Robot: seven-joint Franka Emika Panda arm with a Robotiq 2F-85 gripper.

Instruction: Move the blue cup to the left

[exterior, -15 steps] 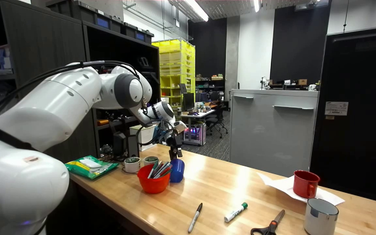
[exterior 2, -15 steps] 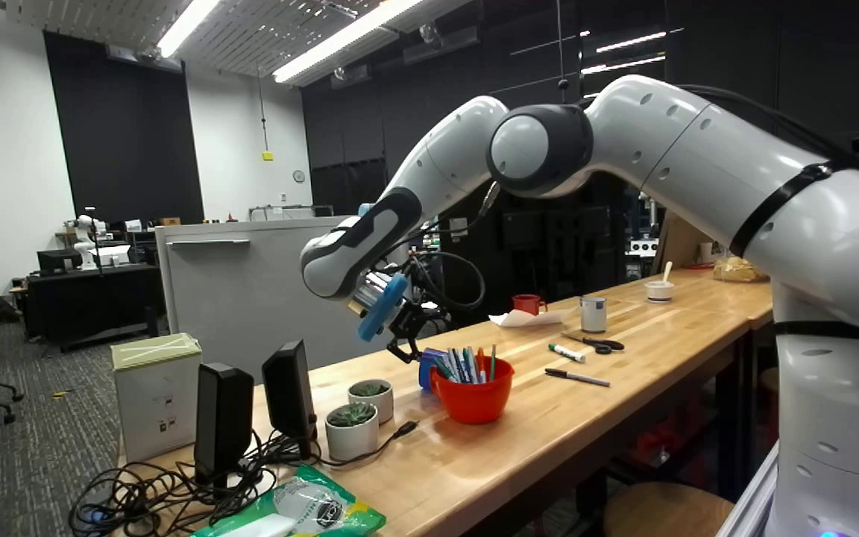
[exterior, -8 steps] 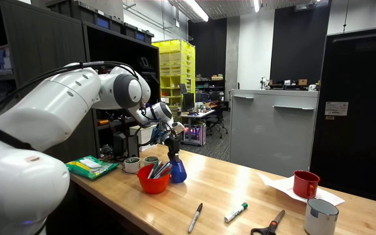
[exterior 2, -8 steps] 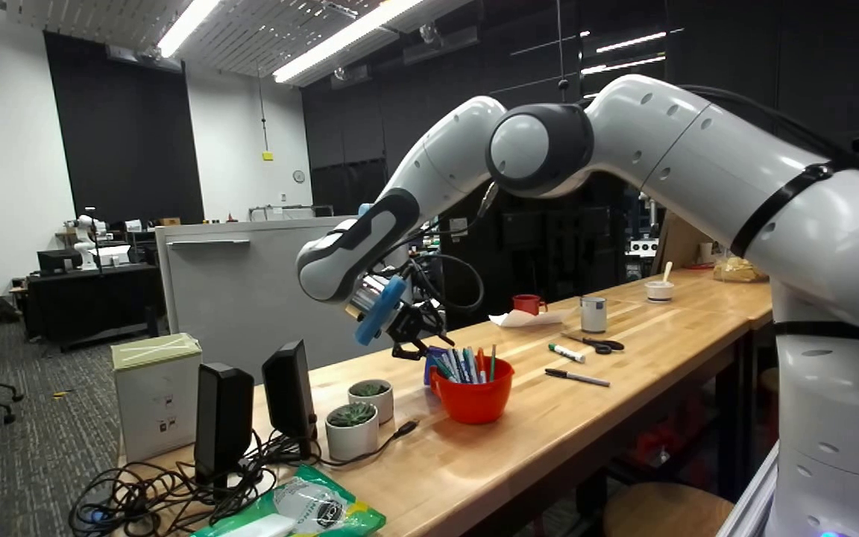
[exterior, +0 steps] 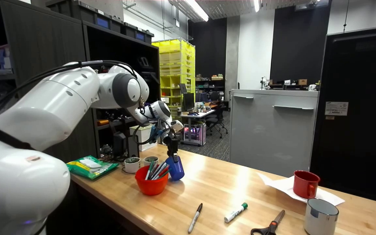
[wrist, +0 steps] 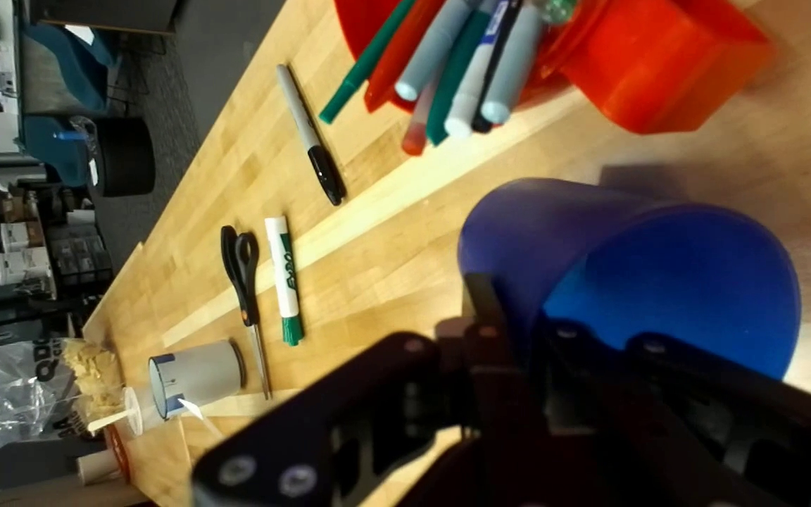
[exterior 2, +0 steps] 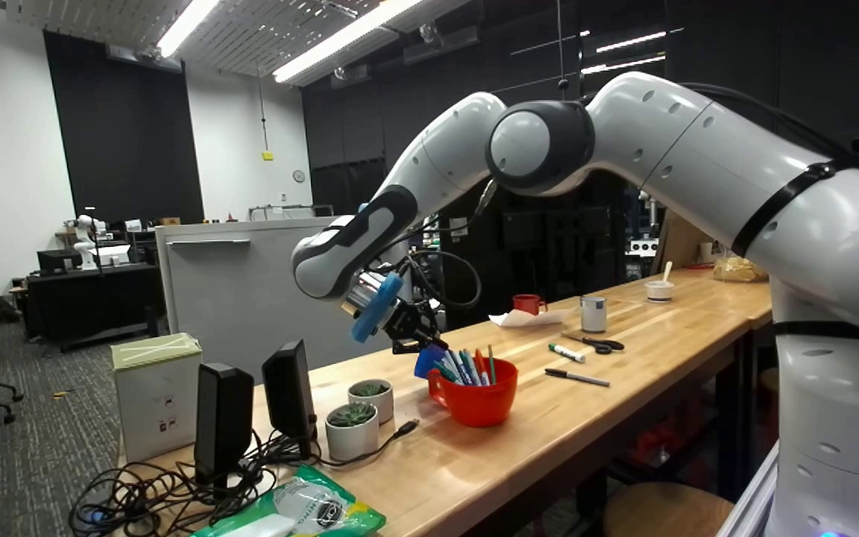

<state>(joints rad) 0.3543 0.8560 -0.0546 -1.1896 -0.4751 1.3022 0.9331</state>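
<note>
Clamped on the blue cup [exterior: 177,172], just beside the red bowl [exterior: 151,187]

Gripping the cup's wall with the Robotiq gripper [wrist: 522,327] at the end of the white robot arm [exterior 2: 448,153], with the fingers pressed tight on it from the outside and from the mouth side. Holding it tilted, with the mouth turned toward the gripper. Cannot tell whether the cup is touching the wooden tabletop [exterior: 220,195] or just clear of it. In an exterior view, placing the cup partly behind the markers [exterior 2: 465,367] slanting out of the bowl; in the wrist view, showing a strip of tabletop between cup and bowl.

Can see farther along a black-capped marker [wrist: 310,137], a green-capped EXPO marker [wrist: 283,274] and a pair of scissors [wrist: 246,299] lying flat, then a red mug [exterior: 305,185] set on white paper [exterior: 284,184], with an upright whitish-grey cup [exterior: 321,218] near it. Toward the other end, can make out two potted succulents [exterior 2: 353,435], a pair of black speakers [exterior 2: 222,429], a pale box [exterior 2: 157,399] and a green packet [exterior 2: 303,500]. Backed in an exterior view by a grey cabinet [exterior: 273,137] and a yellow shelving unit [exterior: 170,65].
</note>
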